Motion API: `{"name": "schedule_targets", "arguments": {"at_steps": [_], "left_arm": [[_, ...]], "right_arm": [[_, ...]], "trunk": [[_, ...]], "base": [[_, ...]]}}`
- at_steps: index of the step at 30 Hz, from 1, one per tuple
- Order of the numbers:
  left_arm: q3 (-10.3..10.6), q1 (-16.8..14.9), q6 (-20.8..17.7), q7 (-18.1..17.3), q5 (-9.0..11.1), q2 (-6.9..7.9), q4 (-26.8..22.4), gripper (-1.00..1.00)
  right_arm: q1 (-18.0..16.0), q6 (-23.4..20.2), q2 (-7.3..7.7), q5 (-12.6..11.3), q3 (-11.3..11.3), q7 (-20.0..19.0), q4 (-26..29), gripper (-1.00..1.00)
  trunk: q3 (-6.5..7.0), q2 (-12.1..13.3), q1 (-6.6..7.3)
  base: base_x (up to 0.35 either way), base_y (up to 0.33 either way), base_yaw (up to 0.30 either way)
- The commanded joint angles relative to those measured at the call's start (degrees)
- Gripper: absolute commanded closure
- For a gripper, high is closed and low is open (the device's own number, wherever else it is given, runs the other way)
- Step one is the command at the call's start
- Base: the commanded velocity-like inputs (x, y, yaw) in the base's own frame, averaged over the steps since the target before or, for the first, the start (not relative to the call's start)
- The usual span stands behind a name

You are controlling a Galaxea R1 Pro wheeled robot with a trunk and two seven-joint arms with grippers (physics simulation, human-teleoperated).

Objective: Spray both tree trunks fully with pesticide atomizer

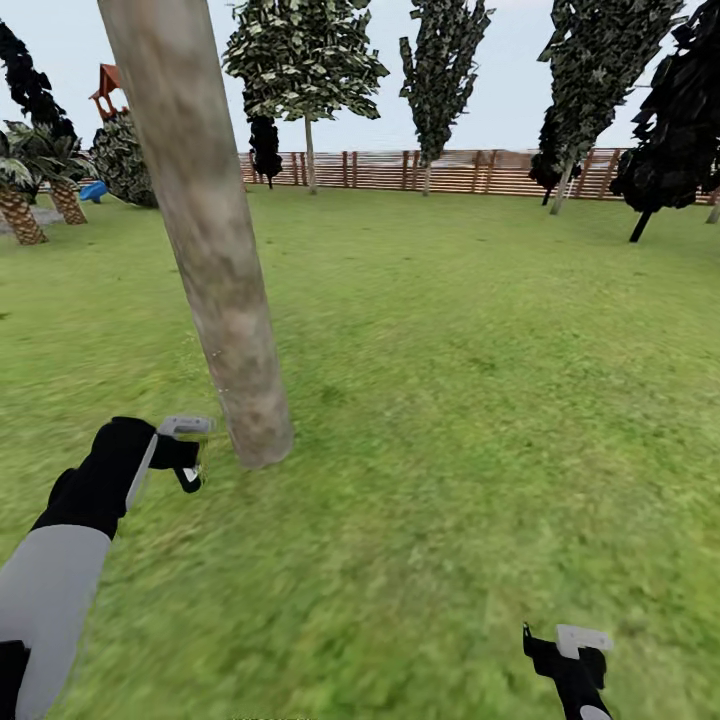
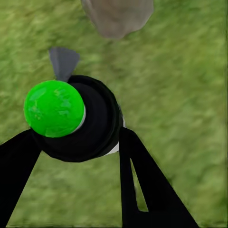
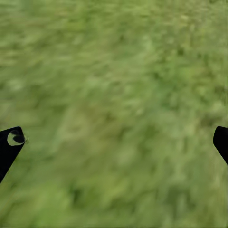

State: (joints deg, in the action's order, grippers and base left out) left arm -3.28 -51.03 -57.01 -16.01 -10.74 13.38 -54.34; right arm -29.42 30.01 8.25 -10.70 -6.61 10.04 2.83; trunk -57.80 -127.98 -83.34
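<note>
My left gripper [image 1: 190, 468] is shut on the pesticide atomizer [image 2: 97, 126], a round black bottle with a bright green top and a grey nozzle [image 2: 63, 61]. Both black fingers [image 2: 135, 161] press its sides. It hangs low over the garden lawn [image 1: 450, 400], just left of the base of a thick grey-brown tree trunk [image 1: 215, 270], whose foot [image 2: 116, 16] also lies beyond the nozzle in the left wrist view. My right gripper [image 1: 562, 645] is open over bare grass at the lower right, its fingertips [image 3: 10, 142] far apart with nothing between them.
A brown slat fence [image 1: 470, 170] closes the lawn at the back, with several trees [image 1: 308, 60] along it. Palm-like plants [image 1: 20, 190] and a strip of grey paving [image 1: 45, 215] are at the far left. Open grass spreads right of the trunk.
</note>
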Motion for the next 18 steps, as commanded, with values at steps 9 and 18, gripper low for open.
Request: {"name": "schedule_targets", "arguments": {"at_steps": [9,18], "left_arm": [[3.89,-1.88,0.05,-10.63,-0.72,3.01,0.16,1.00],[3.90,-1.80,-0.10,-10.71,-0.45,2.79,-0.06,1.00]], "right_arm": [[-0.02,0.14,0.09,-0.47,-0.51,0.15,-0.01,-1.00],[-0.02,0.14,0.10,-0.47,-0.51,0.15,-0.01,-1.00]], "trunk": [[-0.05,-0.02,0.01],[-0.05,-0.02,0.01]], "base": [[0.003,0.000,0.115],[0.279,0.000,0.002]]}}
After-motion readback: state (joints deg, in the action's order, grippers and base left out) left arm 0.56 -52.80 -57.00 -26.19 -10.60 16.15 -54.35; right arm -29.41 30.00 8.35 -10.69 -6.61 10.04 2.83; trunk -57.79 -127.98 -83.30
